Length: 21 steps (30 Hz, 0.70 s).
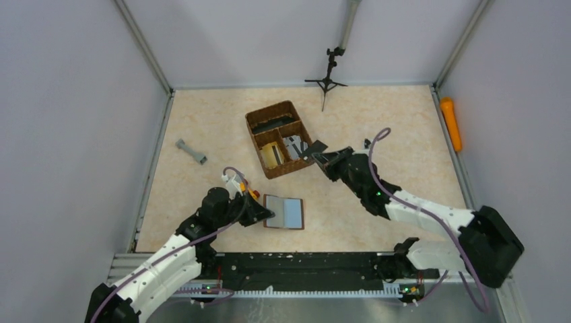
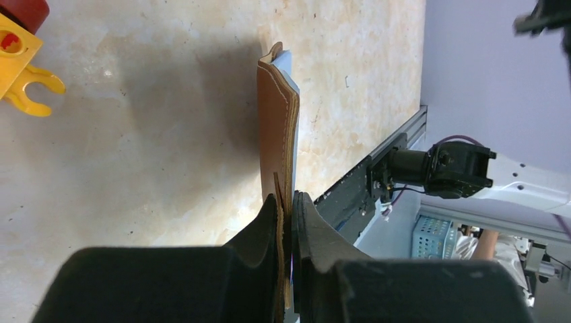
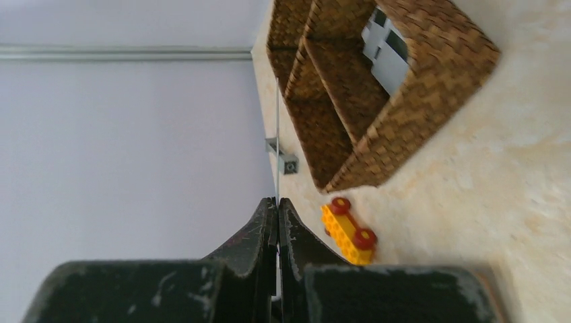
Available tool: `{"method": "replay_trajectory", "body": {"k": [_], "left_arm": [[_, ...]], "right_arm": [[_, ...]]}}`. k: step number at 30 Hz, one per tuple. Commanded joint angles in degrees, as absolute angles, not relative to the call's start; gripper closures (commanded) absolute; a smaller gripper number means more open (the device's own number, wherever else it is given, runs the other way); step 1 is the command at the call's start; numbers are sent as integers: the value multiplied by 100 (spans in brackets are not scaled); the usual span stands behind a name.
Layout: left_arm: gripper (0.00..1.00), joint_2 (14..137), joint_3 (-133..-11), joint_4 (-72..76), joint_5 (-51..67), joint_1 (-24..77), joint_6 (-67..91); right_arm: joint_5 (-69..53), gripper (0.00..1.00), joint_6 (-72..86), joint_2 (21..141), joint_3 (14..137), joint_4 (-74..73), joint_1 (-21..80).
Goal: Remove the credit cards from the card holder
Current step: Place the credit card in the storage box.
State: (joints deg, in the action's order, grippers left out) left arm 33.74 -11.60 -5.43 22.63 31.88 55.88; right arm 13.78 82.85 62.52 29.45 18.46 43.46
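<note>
The brown card holder (image 1: 284, 212) is held open above the table, its grey-silver inside facing up. My left gripper (image 1: 268, 214) is shut on its left edge. In the left wrist view the card holder (image 2: 276, 121) shows edge-on, clamped between the fingers of the left gripper (image 2: 288, 202). My right gripper (image 1: 322, 158) is shut on a credit card (image 1: 314, 149), held above the table at the near right corner of the woven basket (image 1: 252, 121). In the right wrist view that card (image 3: 277, 134) is a thin line rising from the shut right gripper (image 3: 277, 202).
The woven basket (image 3: 431, 60) holds grey-white flat pieces (image 1: 293, 143) in one compartment. A yellow and red toy (image 1: 250, 192) sits by the left wrist. A grey part (image 1: 191, 151) lies at left, a small tripod (image 1: 326, 81) at the back, an orange object (image 1: 451, 123) at right.
</note>
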Motion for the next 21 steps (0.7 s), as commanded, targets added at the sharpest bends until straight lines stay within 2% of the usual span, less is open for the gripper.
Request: {"method": "replay_trajectory", "body": {"k": [1, 12, 16, 21], "left_arm": [[100, 3485, -1250, -300, 2351, 3164, 5266], [100, 3376, -1050, -642, 2057, 3145, 4851], [100, 3306, -1055, -864, 1893, 3141, 4677], [100, 3220, -1056, -944, 1866, 3145, 4615]], "right_arm": [[1909, 100, 8430, 7486, 4211, 2999, 4339], [2105, 100, 9174, 10660, 6595, 3558, 4455], [2245, 100, 9103, 11410, 7380, 3594, 4484], [2593, 100, 9138, 11988, 7727, 3556, 4527]]}}
